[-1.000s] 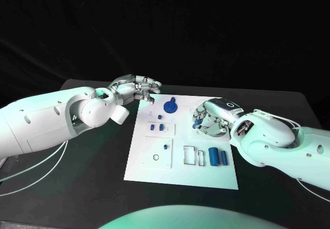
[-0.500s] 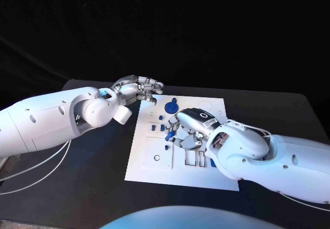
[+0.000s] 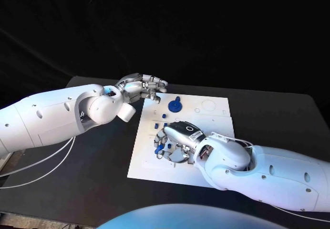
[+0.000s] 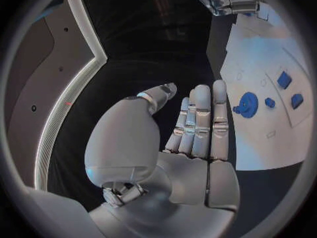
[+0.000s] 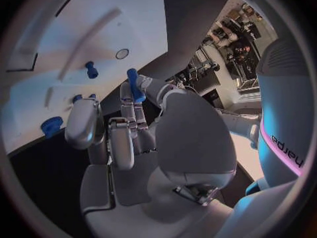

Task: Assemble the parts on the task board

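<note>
The white task board (image 3: 211, 109) lies in the middle of the table. My right hand (image 3: 173, 142) hovers well above the board's left middle and pinches a small blue peg (image 5: 135, 85) between thumb and fingers; the peg (image 3: 160, 148) shows blue at the fingertips. A blue gear (image 3: 174, 105) stands near the board's far edge, with small blue parts (image 3: 165, 115) just in front of it. Another blue peg (image 5: 90, 69) stands in the board (image 5: 59, 31) beyond the fingers. My left hand (image 3: 142, 88) floats by the board's far left corner, fingers (image 4: 198, 121) stretched out, holding nothing.
A small round hole is cut in the board past the held peg. Round outlines (image 3: 213, 102) mark the board's far right. Black table (image 3: 103, 157) surrounds the board, and white cables (image 3: 41, 167) trail along its left side. My right forearm (image 3: 261, 171) covers the board's near right part.
My right hand has swept from the board's right side across to its left middle, carrying the blue peg and covering the near slots. The left hand has hardly moved.
</note>
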`<action>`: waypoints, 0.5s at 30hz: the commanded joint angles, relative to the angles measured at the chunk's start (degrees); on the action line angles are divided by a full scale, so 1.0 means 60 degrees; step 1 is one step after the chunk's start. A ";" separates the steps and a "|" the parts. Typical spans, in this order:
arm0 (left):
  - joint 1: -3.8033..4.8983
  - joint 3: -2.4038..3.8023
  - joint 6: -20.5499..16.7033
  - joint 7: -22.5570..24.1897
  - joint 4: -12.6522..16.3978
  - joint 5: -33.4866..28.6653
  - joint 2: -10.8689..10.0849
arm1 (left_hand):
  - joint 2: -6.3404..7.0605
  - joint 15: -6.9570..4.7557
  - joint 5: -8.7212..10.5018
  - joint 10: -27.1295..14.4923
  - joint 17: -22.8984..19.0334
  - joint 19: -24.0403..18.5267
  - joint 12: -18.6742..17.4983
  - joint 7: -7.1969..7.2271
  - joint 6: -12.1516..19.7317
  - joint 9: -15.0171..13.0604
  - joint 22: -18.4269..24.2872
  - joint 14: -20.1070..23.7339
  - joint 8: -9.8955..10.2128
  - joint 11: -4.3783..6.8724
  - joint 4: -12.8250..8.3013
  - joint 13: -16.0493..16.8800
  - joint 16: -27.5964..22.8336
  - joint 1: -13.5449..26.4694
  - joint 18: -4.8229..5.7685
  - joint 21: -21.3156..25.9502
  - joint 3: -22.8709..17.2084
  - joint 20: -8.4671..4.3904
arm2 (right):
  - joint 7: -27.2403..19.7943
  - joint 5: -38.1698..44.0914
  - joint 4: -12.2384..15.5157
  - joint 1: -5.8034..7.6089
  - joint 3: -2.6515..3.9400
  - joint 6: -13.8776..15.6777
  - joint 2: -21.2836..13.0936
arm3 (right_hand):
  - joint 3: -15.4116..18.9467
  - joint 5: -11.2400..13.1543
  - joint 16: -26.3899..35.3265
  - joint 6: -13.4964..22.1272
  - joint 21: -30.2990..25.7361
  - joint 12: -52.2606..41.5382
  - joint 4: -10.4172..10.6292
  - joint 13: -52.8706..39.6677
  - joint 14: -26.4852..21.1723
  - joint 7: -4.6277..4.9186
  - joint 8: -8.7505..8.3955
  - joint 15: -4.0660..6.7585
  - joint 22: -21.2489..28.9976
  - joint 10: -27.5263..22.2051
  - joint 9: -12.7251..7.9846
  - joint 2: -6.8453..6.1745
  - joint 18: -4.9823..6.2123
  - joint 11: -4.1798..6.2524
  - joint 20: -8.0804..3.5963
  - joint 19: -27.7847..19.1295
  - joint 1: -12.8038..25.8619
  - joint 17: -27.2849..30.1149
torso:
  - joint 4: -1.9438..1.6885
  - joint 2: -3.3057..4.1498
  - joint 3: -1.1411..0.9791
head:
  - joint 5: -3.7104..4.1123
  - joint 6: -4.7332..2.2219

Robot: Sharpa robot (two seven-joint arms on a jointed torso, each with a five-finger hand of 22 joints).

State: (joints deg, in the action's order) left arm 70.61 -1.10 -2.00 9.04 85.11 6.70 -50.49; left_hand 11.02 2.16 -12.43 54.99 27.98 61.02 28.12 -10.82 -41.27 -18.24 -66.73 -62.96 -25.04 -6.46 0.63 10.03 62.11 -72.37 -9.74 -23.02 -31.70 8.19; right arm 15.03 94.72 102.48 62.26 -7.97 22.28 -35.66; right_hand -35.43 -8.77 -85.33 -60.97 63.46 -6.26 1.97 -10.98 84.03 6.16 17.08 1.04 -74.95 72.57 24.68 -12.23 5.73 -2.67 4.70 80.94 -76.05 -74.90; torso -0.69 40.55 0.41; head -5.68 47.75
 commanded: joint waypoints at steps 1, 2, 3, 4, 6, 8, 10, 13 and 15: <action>0.0004 0.0006 0.0134 0.0048 0.0016 -0.0075 0.0019 | -0.0004 0.0030 -0.0006 -0.0042 -0.0008 0.0077 0.0051 0.0012 0.0086 -0.0014 0.0013 0.0029 -0.0041 -0.0019 0.0006 -0.0008 -0.0038 0.0059 -0.0095 0.0056 0.0027 0.0014 | -0.0215 0.0103 -0.0172 -0.0063 -0.0019 -0.0281 0.0091 | -0.0067 -0.0035 -0.0046 -0.0028 -0.0028 0.0003 -0.0005 -0.0008 0.0596 0.0030 0.0028 0.0082 -0.0296 0.0040 0.0008 0.0080 -0.0019 -0.0015 -0.0050 -0.0006 -0.0005 -0.0528 | 0.0008 -0.0003 -0.0009 | -0.0044 0.0033; 0.0004 0.0006 0.0133 0.0047 0.0015 -0.0075 0.0018 | -0.0004 0.0030 -0.0006 -0.0042 -0.0008 0.0077 0.0051 0.0012 0.0086 -0.0014 0.0013 0.0029 -0.0041 -0.0019 0.0006 -0.0008 -0.0038 0.0059 -0.0095 0.0056 0.0027 0.0014 | -0.0217 0.0099 -0.0221 -0.0077 -0.0026 -0.0303 0.0112 | -0.0067 -0.0035 -0.0046 -0.0028 -0.0028 0.0003 -0.0005 -0.0008 0.0596 0.0030 0.0028 0.0082 -0.0296 0.0040 0.0008 0.0080 -0.0019 -0.0015 -0.0050 -0.0006 -0.0005 -0.0528 | 0.0009 -0.0002 -0.0011 | -0.0061 0.0044; 0.0004 0.0006 0.0131 0.0046 0.0015 -0.0076 0.0017 | -0.0004 0.0030 -0.0006 -0.0042 -0.0008 0.0077 0.0051 0.0012 0.0086 -0.0014 0.0013 0.0029 -0.0041 -0.0019 0.0006 -0.0008 -0.0038 0.0059 -0.0095 0.0056 0.0027 0.0014 | -0.0220 0.0095 -0.0269 -0.0091 -0.0033 -0.0325 0.0132 | -0.0069 -0.0038 -0.0043 -0.0025 -0.0046 0.0005 -0.0008 -0.0008 0.0594 0.0032 0.0028 0.0082 -0.0288 0.0039 0.0010 0.0080 -0.0015 -0.0016 -0.0051 -0.0012 -0.0007 -0.0519 | 0.0007 -0.0002 -0.0012 | -0.0066 0.0049; 0.0004 0.0006 0.0130 0.0046 0.0014 -0.0076 0.0016 | -0.0004 0.0030 -0.0006 -0.0042 -0.0008 0.0077 0.0051 0.0012 0.0086 -0.0014 0.0013 0.0029 -0.0041 -0.0019 0.0006 -0.0008 -0.0038 0.0059 -0.0095 0.0056 0.0027 0.0014 | -0.0222 0.0092 -0.0324 -0.0107 -0.0042 -0.0349 0.0152 | -0.0069 -0.0038 -0.0043 -0.0025 -0.0046 0.0005 -0.0008 -0.0008 0.0594 0.0032 0.0028 0.0082 -0.0288 0.0039 0.0010 0.0080 -0.0015 -0.0016 -0.0051 -0.0012 -0.0007 -0.0519 | 0.0007 -0.0002 -0.0014 | -0.0072 0.0055; 0.0004 0.0006 0.0130 0.0044 0.0014 -0.0076 0.0012 | -0.0004 0.0030 -0.0006 -0.0042 -0.0008 0.0077 0.0051 0.0012 0.0086 -0.0014 0.0013 0.0029 -0.0041 -0.0019 0.0006 -0.0008 -0.0038 0.0059 -0.0095 0.0056 0.0027 0.0014 | -0.0226 0.0087 -0.0427 -0.0152 -0.0060 -0.0402 0.0189 | -0.0069 -0.0038 -0.0043 -0.0025 -0.0046 0.0005 -0.0008 -0.0008 0.0594 0.0032 0.0028 0.0082 -0.0288 0.0039 0.0010 0.0080 -0.0015 -0.0016 -0.0051 -0.0012 -0.0007 -0.0519 | 0.0011 -0.0002 -0.0017 | -0.0091 0.0077; 0.0004 0.0006 0.0132 0.0043 0.0014 -0.0076 0.0009 | -0.0004 0.0030 -0.0006 -0.0042 -0.0008 0.0077 0.0051 0.0012 0.0086 -0.0014 0.0013 0.0029 -0.0041 -0.0019 0.0006 -0.0008 -0.0038 0.0059 -0.0095 0.0056 0.0027 0.0014 | -0.0223 0.0091 -0.0486 -0.0183 -0.0069 -0.0442 0.0213 | -0.0071 -0.0040 -0.0040 -0.0022 -0.0050 0.0009 -0.0010 -0.0009 0.0593 0.0033 0.0027 0.0081 -0.0286 0.0038 0.0012 0.0079 -0.0015 -0.0017 -0.0051 -0.0013 -0.0007 -0.0510 | 0.0013 -0.0003 -0.0018 | -0.0104 0.0087; 0.0004 0.0006 0.0132 0.0042 0.0014 -0.0076 0.0007 | -0.0003 0.0029 -0.0005 -0.0038 -0.0010 0.0080 0.0060 0.0013 0.0093 -0.0019 0.0019 0.0031 -0.0060 -0.0017 0.0002 -0.0010 -0.0039 0.0052 -0.0095 0.0067 0.0032 0.0015 | -0.0214 0.0099 -0.0532 -0.0205 -0.0075 -0.0481 0.0229 | -0.0071 -0.0040 -0.0040 -0.0022 -0.0050 0.0009 -0.0010 -0.0009 0.0593 0.0033 0.0027 0.0081 -0.0286 0.0038 0.0012 0.0079 -0.0015 -0.0017 -0.0051 -0.0013 -0.0007 -0.0510 | 0.0015 -0.0005 -0.0017 | -0.0112 0.0096; 0.0004 0.0006 0.0133 0.0039 0.0013 -0.0076 0.0004 | -0.0003 0.0029 -0.0005 -0.0038 -0.0010 0.0080 0.0060 0.0013 0.0093 -0.0019 0.0019 0.0031 -0.0060 -0.0017 0.0002 -0.0010 -0.0039 0.0052 -0.0095 0.0067 0.0032 0.0015 | -0.0186 0.0153 -0.0583 -0.0223 -0.0080 -0.0536 0.0237 | -0.0071 -0.0040 -0.0040 -0.0022 -0.0050 0.0009 -0.0010 -0.0009 0.0593 0.0033 0.0027 0.0081 -0.0286 0.0038 0.0012 0.0079 -0.0015 -0.0017 -0.0051 -0.0013 -0.0007 -0.0510 | 0.0013 -0.0006 -0.0019 | -0.0111 0.0104; 0.0004 0.0006 0.0132 0.0037 0.0012 -0.0076 0.0002 | -0.0003 0.0029 -0.0005 -0.0038 -0.0010 0.0080 0.0060 0.0013 0.0093 -0.0019 0.0019 0.0031 -0.0060 -0.0017 0.0002 -0.0010 -0.0039 0.0052 -0.0095 0.0067 0.0032 0.0015 | -0.0169 0.0203 -0.0606 -0.0230 -0.0082 -0.0571 0.0232 | -0.0071 -0.0040 -0.0040 -0.0022 -0.0050 0.0009 -0.0010 -0.0009 0.0593 0.0033 0.0027 0.0081 -0.0286 0.0038 0.0012 0.0079 -0.0015 -0.0017 -0.0051 -0.0013 -0.0007 -0.0510 | 0.0012 -0.0007 -0.0016 | -0.0112 0.0106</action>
State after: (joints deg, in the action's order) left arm 70.61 -1.10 -2.00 9.01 85.11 6.61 -50.55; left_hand 11.02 2.16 -12.43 54.99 27.98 61.02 28.12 -10.62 -41.06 -18.31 -66.66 -62.96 -25.04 -6.46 0.63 10.04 62.11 -72.37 -9.74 -22.79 -31.70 8.19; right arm 14.31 94.77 98.98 60.99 -8.44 20.54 -34.31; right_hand -35.42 -8.76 -85.33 -60.72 63.33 -6.14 1.97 -10.97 84.03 6.20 17.05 1.04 -74.94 72.56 24.68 -12.24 5.73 -2.68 4.70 80.94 -76.04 -74.95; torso -0.62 40.53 0.31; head -6.33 48.35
